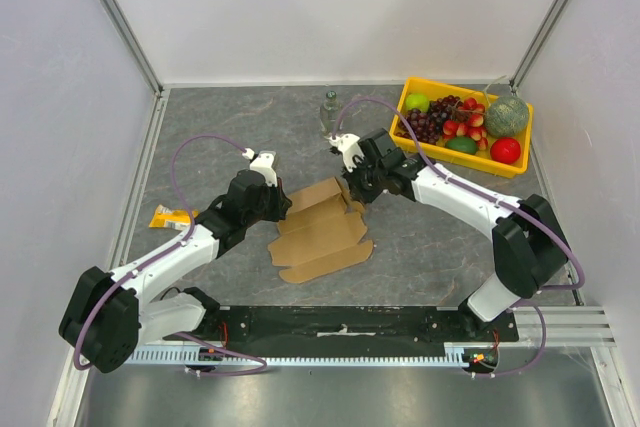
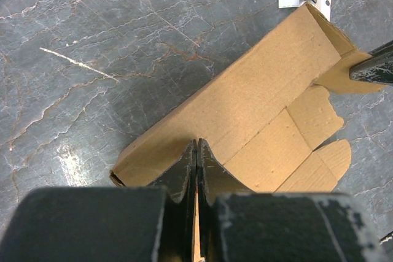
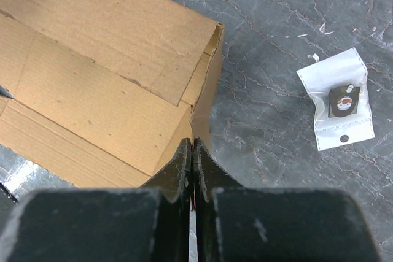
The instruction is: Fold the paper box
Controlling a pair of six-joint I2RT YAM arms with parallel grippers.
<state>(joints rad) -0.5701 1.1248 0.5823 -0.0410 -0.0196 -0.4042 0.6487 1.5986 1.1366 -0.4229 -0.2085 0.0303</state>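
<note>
Paper box (image 1: 322, 232), plain brown cardboard, lies partly folded mid-table, one long wall raised and its flaps spread flat toward the near edge. Left hand (image 2: 196, 151) pinches its cardboard; right hand (image 3: 193, 148) is clenched at an end flap. Yellow tray (image 1: 480, 160) in the far right corner holds grapes (image 1: 432, 122) and other fruit.

Left pincer (image 2: 196, 151), right pincer (image 3: 192, 148) (seemingly) closed

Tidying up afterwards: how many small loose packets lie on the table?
2: a yellow packet at the left of the table, and a white sachet beside the paper box's end. More may be hidden.
</note>
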